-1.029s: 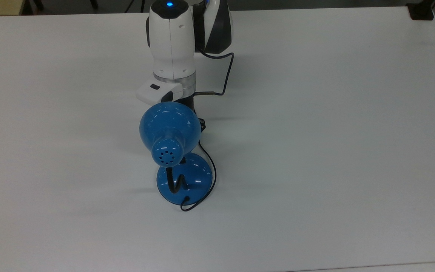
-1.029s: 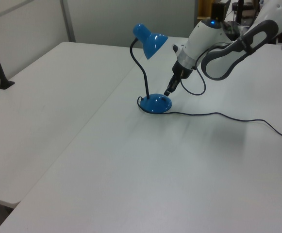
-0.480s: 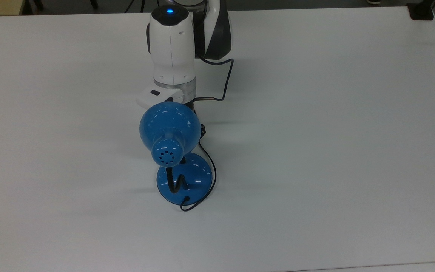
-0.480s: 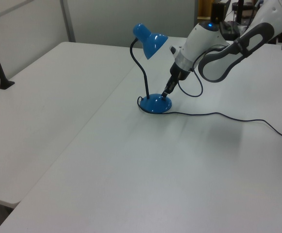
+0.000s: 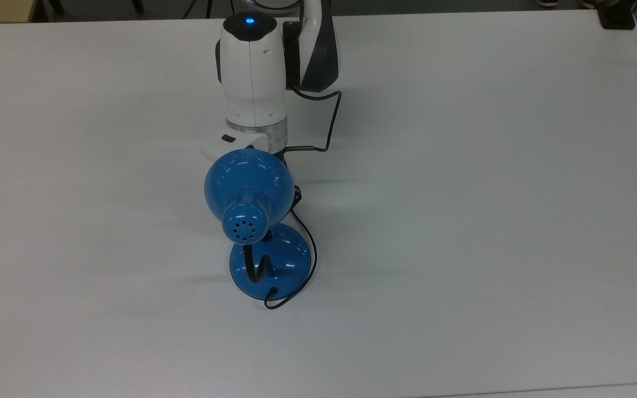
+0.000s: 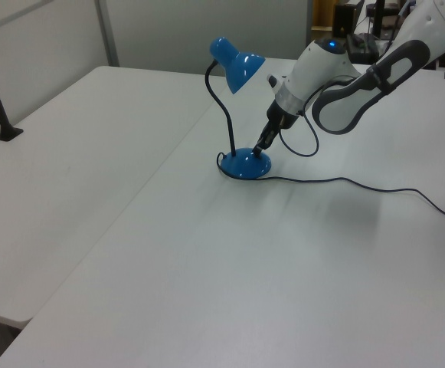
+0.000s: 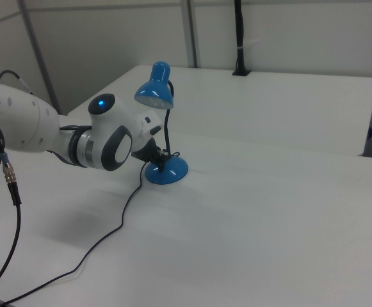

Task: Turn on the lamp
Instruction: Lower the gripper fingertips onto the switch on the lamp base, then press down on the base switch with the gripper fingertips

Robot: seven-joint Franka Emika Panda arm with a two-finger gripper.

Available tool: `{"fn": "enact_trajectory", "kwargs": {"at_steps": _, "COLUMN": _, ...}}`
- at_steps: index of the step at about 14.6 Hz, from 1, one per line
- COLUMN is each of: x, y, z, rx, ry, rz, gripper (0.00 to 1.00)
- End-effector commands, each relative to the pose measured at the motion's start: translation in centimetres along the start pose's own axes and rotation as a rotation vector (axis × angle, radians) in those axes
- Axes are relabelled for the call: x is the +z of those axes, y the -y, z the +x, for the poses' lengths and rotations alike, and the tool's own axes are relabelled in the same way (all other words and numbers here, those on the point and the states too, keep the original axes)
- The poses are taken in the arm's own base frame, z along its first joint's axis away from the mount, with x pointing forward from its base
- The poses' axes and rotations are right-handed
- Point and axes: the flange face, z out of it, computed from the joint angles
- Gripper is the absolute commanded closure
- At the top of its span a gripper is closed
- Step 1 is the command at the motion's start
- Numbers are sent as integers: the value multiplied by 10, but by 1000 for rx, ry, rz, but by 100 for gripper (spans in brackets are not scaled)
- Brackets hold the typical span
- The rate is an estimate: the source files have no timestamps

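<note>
A: Which step is in hand?

B: Reaching for the switch, I'd judge. The black two-finger gripper (image 6: 262, 147) is tipped down onto the round base of the small glossy blue desk lamp with a domed shade and black gooseneck (image 6: 238, 115). The shade shows no clear glow, so I take it as not lit yet.

A: And the jaws?

B: I cannot tell how far apart they are; the tip is dark and slim, and nothing appears to be held.

A: Where does the lamp stand against them?

B: Its base lies directly under the tip on the white table (image 6: 207, 253), and the shade hangs above and just beside the wrist.

A: The arm's pose?

B: The white arm (image 5: 252, 66) slants steeply down, forearm bent, its thin black cable (image 7: 77, 256) looping near the wrist.

A: Next move?

B: Probably a short, firm press down on the base without sliding it.
</note>
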Motion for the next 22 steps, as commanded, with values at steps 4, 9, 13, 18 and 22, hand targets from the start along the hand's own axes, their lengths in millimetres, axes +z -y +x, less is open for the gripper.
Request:
{"fn": "enact_trajectory", "kwargs": {"at_steps": 4, "x": 11, "y": 1, "z": -3, "rx": -29, "ry": -5, "rz": -5, "gripper": 100}}
{"fn": "enact_trajectory", "kwargs": {"at_steps": 9, "x": 11, "y": 2, "z": -4, "rx": -35, "ry": -2, "rz": -5, "gripper": 100}}
{"fn": "enact_trajectory", "kwargs": {"at_steps": 13, "x": 19, "y": 3, "z": -9, "rx": -50, "ry": 10, "rz": -4, "gripper": 100}}
{"fn": "enact_trajectory", "kwargs": {"at_steps": 18, "x": 19, "y": 3, "z": -9, "rx": -55, "ry": 10, "rz": -4, "gripper": 100}}
{"fn": "enact_trajectory", "kwargs": {"at_steps": 22, "x": 23, "y": 1, "z": -11, "rx": -110, "ry": 17, "rz": -4, "gripper": 100}}
